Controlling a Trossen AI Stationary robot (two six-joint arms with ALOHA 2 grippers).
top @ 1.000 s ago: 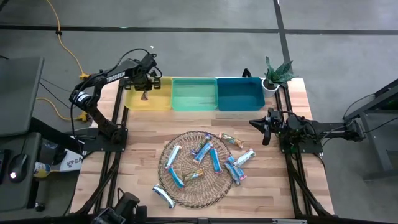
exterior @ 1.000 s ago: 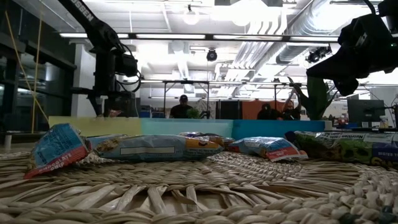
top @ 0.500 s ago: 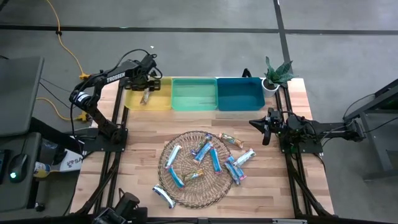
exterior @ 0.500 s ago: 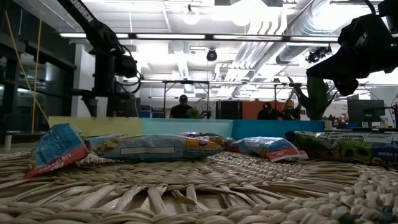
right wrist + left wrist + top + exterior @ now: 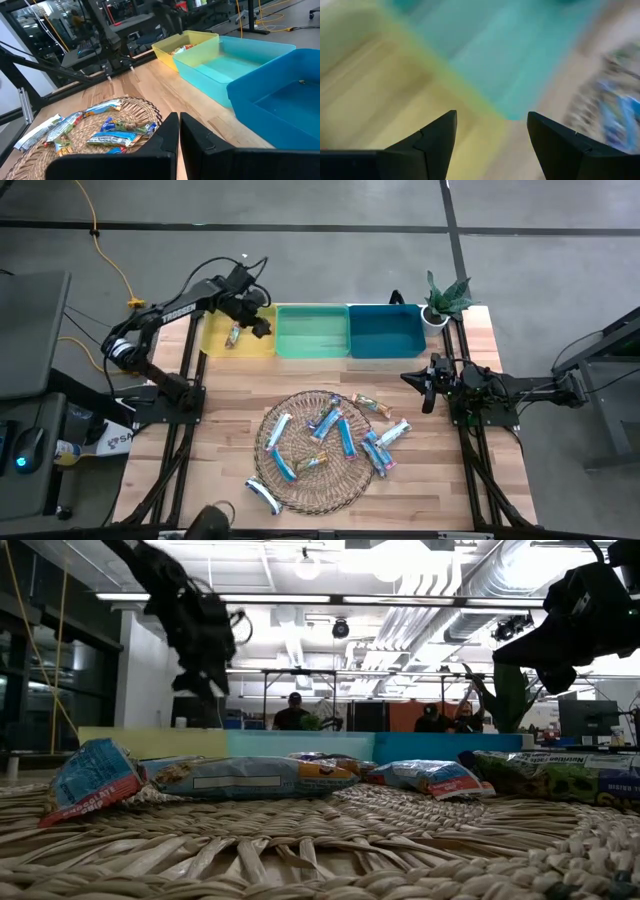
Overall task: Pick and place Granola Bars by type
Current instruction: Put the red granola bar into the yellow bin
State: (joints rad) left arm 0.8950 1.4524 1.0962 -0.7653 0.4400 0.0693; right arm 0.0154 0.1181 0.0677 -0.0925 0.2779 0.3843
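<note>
High view, left hand (image 5: pixel 262 326) over yellow bin (image 5: pixel 214 340) edge

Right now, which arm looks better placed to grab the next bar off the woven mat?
Probably the right. Its gripper, fingers shut, sits just beside the mat, near the bars at that edge. The left gripper is open but far back at the yellow bin.

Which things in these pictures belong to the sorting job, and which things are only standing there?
Belong to the job:
- Granola Bars on the wicker mat
- one bar already in the yellow bin
- green bin and blue bin
- left gripper, open, above the yellow bin's edge
- right gripper, shut, waiting

Only standing there:
- potted plant
- yellow cable on the floor
</note>
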